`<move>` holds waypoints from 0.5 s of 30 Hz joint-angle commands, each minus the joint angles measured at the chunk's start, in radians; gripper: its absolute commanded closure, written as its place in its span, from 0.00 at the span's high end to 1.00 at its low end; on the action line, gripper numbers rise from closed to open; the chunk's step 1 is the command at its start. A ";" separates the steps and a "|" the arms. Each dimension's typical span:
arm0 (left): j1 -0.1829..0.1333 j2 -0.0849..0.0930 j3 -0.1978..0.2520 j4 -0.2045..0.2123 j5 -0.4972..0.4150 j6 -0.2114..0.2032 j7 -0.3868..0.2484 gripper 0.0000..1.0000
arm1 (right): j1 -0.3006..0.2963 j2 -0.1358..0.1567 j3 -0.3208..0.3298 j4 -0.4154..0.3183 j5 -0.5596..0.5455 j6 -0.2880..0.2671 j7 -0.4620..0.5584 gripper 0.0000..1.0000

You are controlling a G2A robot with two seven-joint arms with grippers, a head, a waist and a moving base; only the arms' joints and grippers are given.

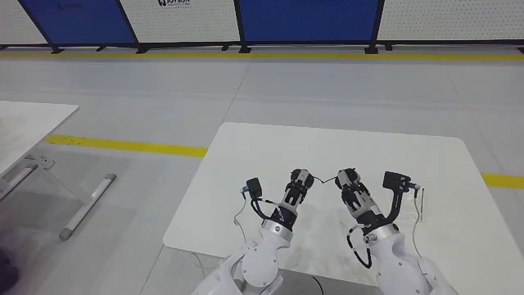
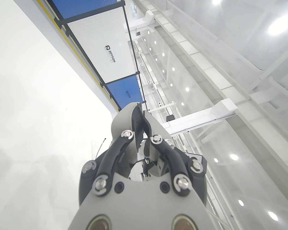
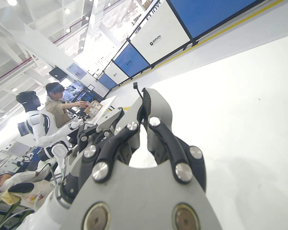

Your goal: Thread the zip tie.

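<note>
The main risk, as I judge it, is that the tail misses the head's small slot. The thin black plastic zip tie [image 1: 326, 180] is held in the air above the white worktop [image 1: 270, 156], between the 2 grippers. A slight twist or sideways offset of either wrist would then send the tip past the opening or make the strap buckle. A second risk is slip: the strap is narrow and smooth, so a push along its length could slide it through the pads or drop it to the worktop. The right gripper [image 1: 345, 175] is closed, its pads pinching the strap just below the square head. In the right wrist view, that head pokes out a little past the tips of the right gripper [image 3: 145, 94] on the zip tie [image 3: 137, 89]. The left gripper [image 1: 304, 177] also has its pads pressed together. It appears to pinch the other end, though in its own wrist view the left gripper [image 2: 141, 111] hides the strap, so this is a judgement. Seen from above, the tie's long axis runs across the robot's front from one gripper to the other, roughly level, with a slight bend. The head end lies on the right gripper's side, and which way its slot faces is too small to tell.
</note>
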 commanded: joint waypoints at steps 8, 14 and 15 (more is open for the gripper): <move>0.000 0.000 0.000 0.000 0.000 0.000 0.000 0.00 | -0.006 -0.011 -0.016 0.018 0.009 0.009 -0.060 0.00; 0.000 0.000 0.000 0.000 0.000 0.000 0.000 0.00 | -0.016 -0.017 -0.021 0.021 0.031 -0.002 -0.089 0.00; 0.000 0.000 0.000 0.000 0.000 0.000 0.000 0.00 | -0.016 -0.017 -0.022 0.021 0.032 -0.005 -0.091 0.00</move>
